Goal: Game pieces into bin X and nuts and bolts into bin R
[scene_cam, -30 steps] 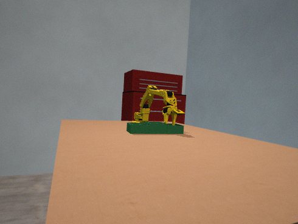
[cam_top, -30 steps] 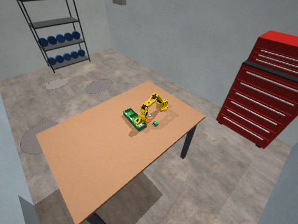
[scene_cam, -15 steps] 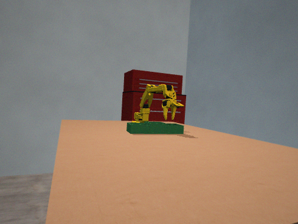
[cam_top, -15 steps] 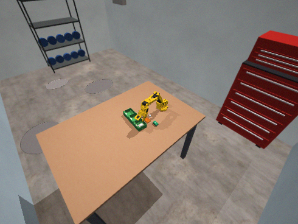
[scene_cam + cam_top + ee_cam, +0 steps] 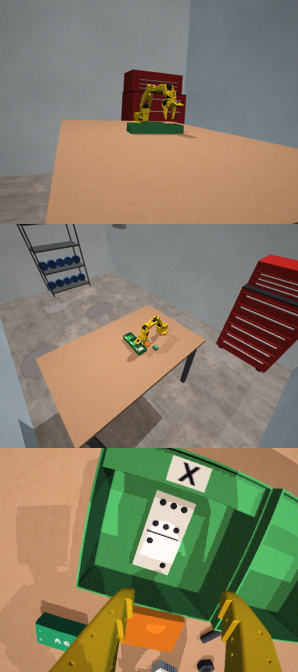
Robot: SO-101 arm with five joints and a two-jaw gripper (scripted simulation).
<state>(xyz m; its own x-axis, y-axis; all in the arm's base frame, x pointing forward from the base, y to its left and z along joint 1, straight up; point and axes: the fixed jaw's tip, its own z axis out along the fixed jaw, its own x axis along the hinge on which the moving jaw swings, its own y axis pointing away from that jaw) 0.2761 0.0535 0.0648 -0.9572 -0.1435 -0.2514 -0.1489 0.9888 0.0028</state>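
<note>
A white domino (image 5: 170, 518) (image 5: 140, 349) lies flat in the green bin marked X (image 5: 135, 460). My gripper (image 5: 178, 595) (image 5: 169, 119) is open and empty, above the near wall of that bin. In the wrist view, a dark cylindrical piece (image 5: 210, 636) and a dark nut-like piece (image 5: 205, 665) lie near the right finger. A grey metal piece (image 5: 164, 666), perhaps a nut or bolt, is cut off by the bottom edge. The adjoining green bin (image 5: 270, 563) (image 5: 129, 336) is only partly seen by the wrist camera, and its mark is not visible.
An orange block (image 5: 165, 638) (image 5: 147, 344) lies on the table (image 5: 100, 382) just outside the bin marked X. A small green box (image 5: 55, 633) (image 5: 155, 347) with white lettering lies left of it in the wrist view, partly behind the left finger.
</note>
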